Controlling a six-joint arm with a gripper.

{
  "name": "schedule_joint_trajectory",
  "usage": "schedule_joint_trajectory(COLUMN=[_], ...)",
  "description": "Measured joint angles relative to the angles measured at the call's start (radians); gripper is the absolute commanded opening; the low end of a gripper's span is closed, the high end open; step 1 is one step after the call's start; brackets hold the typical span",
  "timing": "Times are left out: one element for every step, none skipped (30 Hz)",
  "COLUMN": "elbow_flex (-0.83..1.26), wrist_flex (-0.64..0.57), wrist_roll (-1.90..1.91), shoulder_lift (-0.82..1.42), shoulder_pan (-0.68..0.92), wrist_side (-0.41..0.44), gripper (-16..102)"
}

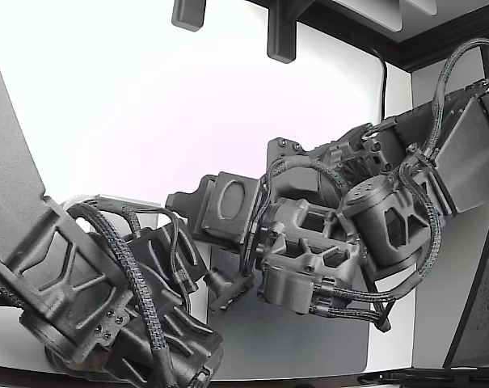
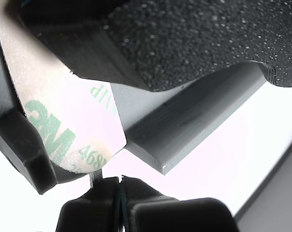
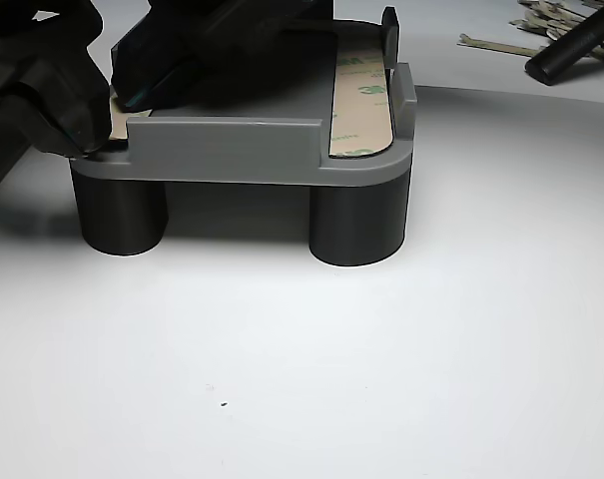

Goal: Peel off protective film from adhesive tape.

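Film [image 2: 73, 121] end lies between the hand [image 2: 63, 159] fingers.

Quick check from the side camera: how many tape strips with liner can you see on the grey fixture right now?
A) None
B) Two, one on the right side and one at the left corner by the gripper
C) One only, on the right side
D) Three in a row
B: a long tape strip lies along the right side of the grey fixture, and a second strip shows at the left corner by the gripper.
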Motion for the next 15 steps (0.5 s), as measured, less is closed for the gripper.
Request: schedule_joint_trajectory(elbow_flex=[0.000, 0.000, 0.000, 0.000, 0.002, 0.002, 0.002, 0.002, 0.002, 0.002, 0.002, 0.002, 0.002, 0.002, 0.002], wrist_flex=[0.000, -0.002, -0.003, -0.005, -0.008, -0.008, -0.009, -0.012, -0.014, -0.017, -0.021, -0.025, -0.026, -0.026, -0.026], wrist_roll=[-0.002, -0.002, -0.002, -0.002, -0.002, -0.003, -0.005, -0.006, -0.008, -0.009, -0.009, -0.009, -0.009, -0.009, -0.009], shoulder_lift=[0.000, 0.000, -0.002, -0.002, -0.003, -0.003, -0.003, -0.003, -0.003, -0.003, -0.003, -0.003, -0.003, -0.003, -0.003], shoulder_pan=[0.000, 0.000, 0.000, 0.000, 0.000, 0.000, 0.000, 0.000, 0.000, 0.000, 0.000, 0.000, 0.000, 0.000, 0.000], wrist_side=[0.002, 0.002, 0.002, 0.003, 0.003, 0.005, 0.005, 0.006, 0.006, 0.008, 0.008, 0.011, 0.012, 0.012, 0.012], gripper=[-11, -11, -11, -11, -11, -11, -11, -11, -11, -11, -11, -11, -11, -11, -11])
